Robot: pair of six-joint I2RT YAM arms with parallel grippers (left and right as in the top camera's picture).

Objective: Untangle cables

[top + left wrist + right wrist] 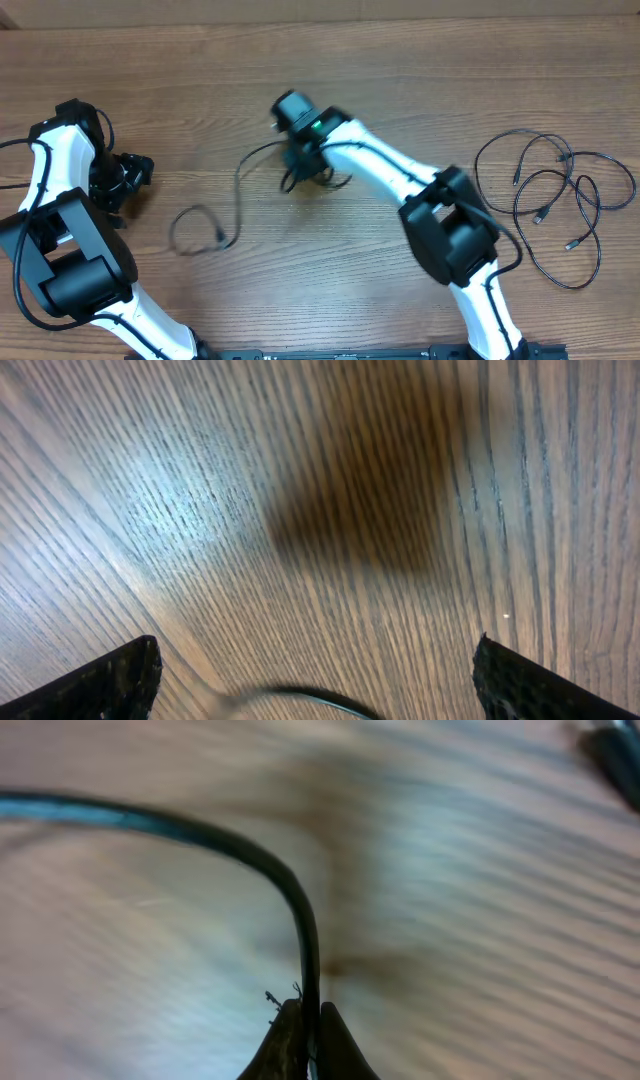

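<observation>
R pincer (308, 1040) pinching thin black cable (300, 910); L pincer (320, 682) spread wide above wood table (350, 480).

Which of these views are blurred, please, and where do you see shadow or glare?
Right wrist: the table is smeared by motion, while the held cable in the right gripper is fairly sharp. Overhead: that gripper looks blurred; the cable tangle is sharp. Left wrist: crisp wood grain, a dark shadow and a pale glare patch.

A lone cable (236, 200) lies centrally, the other cables (575, 182) far right.
</observation>
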